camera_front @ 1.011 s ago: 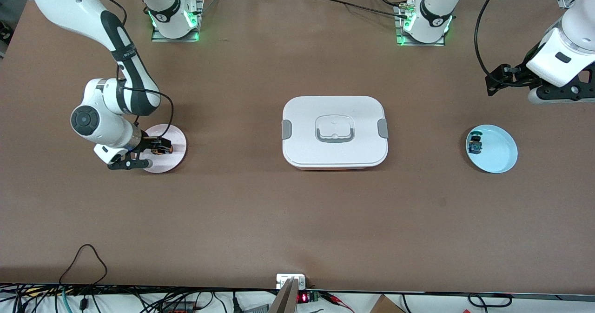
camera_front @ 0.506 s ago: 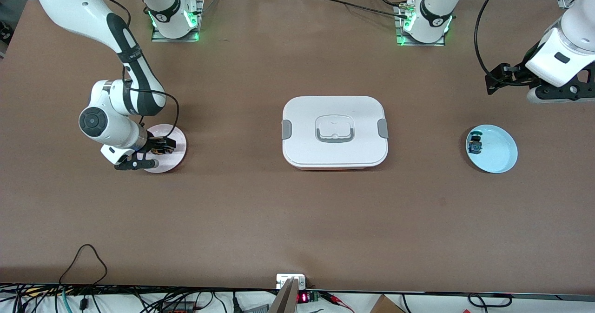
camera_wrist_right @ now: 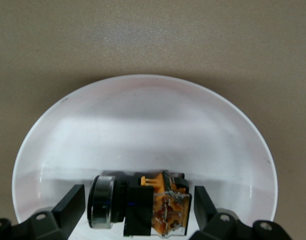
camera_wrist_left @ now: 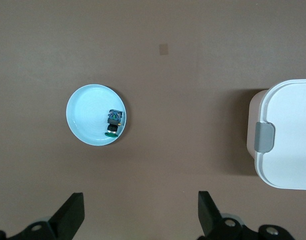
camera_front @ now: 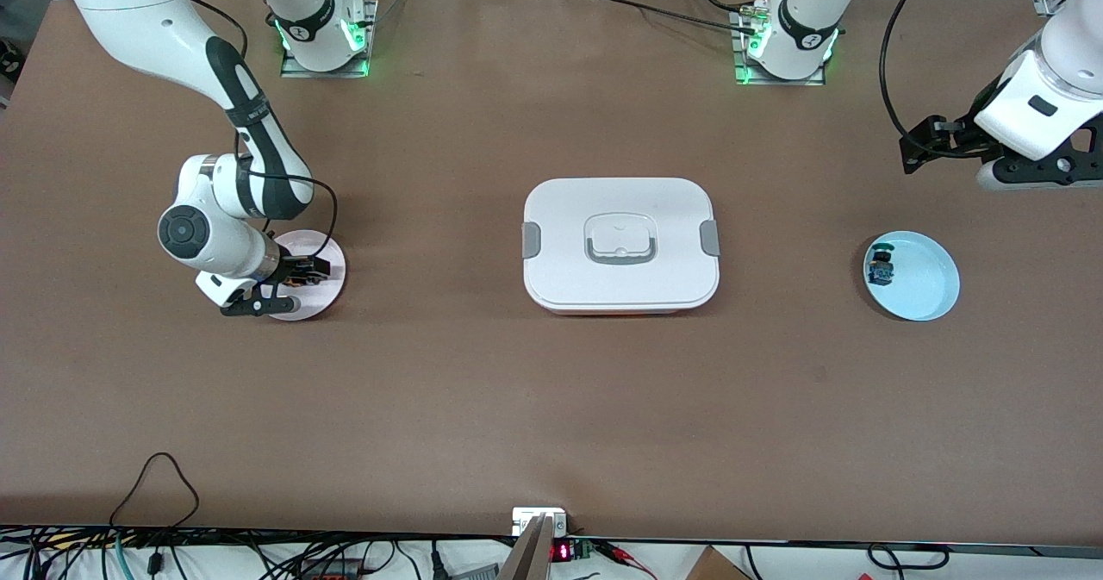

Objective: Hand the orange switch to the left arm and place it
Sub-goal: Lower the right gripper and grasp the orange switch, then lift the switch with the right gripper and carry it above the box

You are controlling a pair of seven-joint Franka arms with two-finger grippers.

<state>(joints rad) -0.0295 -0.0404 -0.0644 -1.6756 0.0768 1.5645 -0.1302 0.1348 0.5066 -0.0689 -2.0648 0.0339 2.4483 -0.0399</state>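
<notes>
The orange switch [camera_wrist_right: 165, 210] lies on its side on a pale pink plate [camera_front: 326, 257] toward the right arm's end of the table. It shows only as a small orange spot in the front view [camera_front: 296, 280]. My right gripper [camera_front: 302, 273] is low over this plate [camera_wrist_right: 143, 125], open, with one finger on each side of the switch and a small gap on both sides. My left gripper [camera_wrist_left: 141, 216] is wide open and empty, held high over bare table at the left arm's end [camera_front: 1017, 173]. The white box [camera_front: 620, 244] stands at the table's middle.
A light blue plate [camera_front: 929, 285] toward the left arm's end holds a blue-bodied switch with a green cap [camera_front: 880, 268]. Both show in the left wrist view, the plate [camera_wrist_left: 85, 112] and the switch [camera_wrist_left: 113, 122], with the box's latched end [camera_wrist_left: 288, 135] beside them.
My right arm's wrist has shifted a little toward the box, sliding the open gripper farther over the pink plate around the switch. The left arm has hardly moved.
</notes>
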